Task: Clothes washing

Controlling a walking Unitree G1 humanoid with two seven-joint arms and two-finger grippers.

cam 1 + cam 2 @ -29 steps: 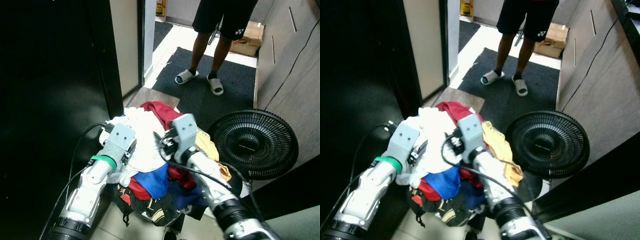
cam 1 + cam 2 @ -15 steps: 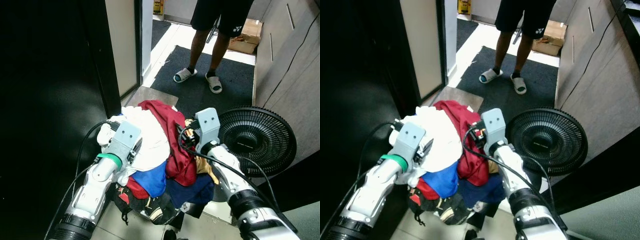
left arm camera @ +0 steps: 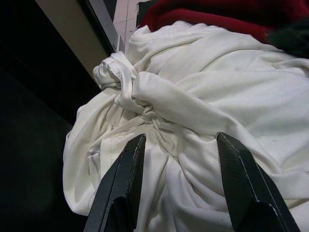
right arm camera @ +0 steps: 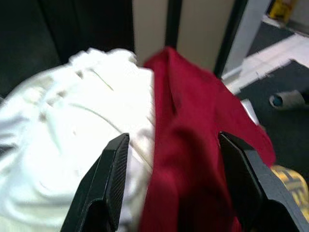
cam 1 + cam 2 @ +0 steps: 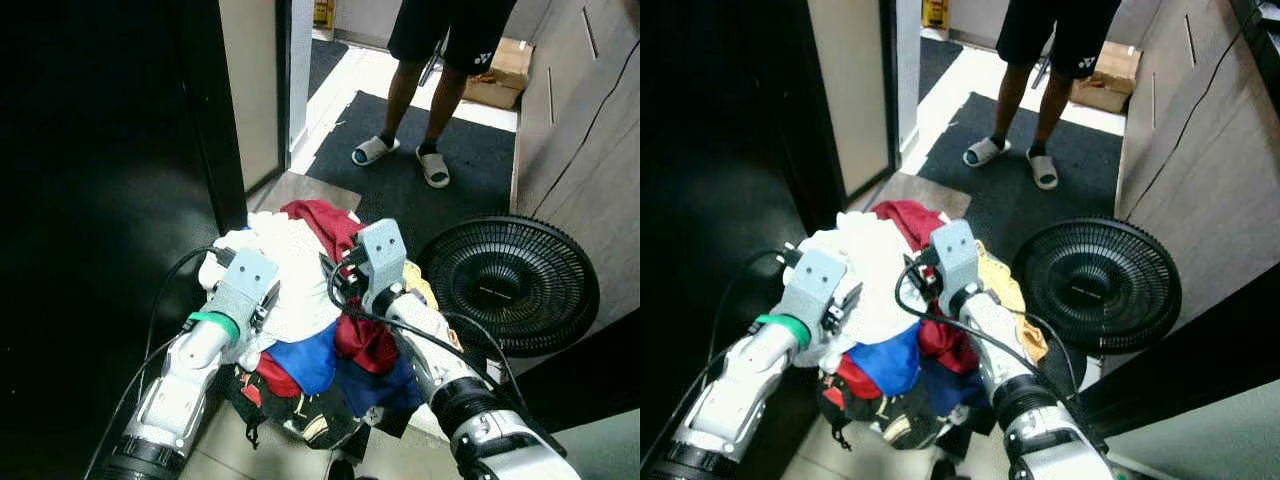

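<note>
A heap of laundry sits on the floor in front of me, with a white garment (image 5: pixel 292 280) on top and a red garment (image 5: pixel 322 220) beside it. Blue cloth (image 5: pixel 305 362) and yellow cloth (image 5: pixel 422 288) show lower down. My left gripper (image 3: pixel 179 138) is at the heap's left side, open, its fingers (image 3: pixel 126 179) spread over a knotted fold of the white garment (image 3: pixel 217 77). My right gripper (image 4: pixel 173 137) hangs over the middle of the heap, open, with its fingers astride the edge where the red garment (image 4: pixel 193 145) meets the white.
A black floor fan (image 5: pixel 510 285) lies right of the heap, close to my right arm. A person (image 5: pixel 440 60) in sandals stands on a dark mat (image 5: pixel 470 170) ahead. A dark panel (image 5: pixel 100 200) fills the left; a grey wall (image 5: pixel 590 120) runs along the right.
My right gripper swung right half a second ago and has come back left over the heap's middle. The red garment, then in fuller view, is now partly hidden behind that gripper. The left arm has barely moved.
</note>
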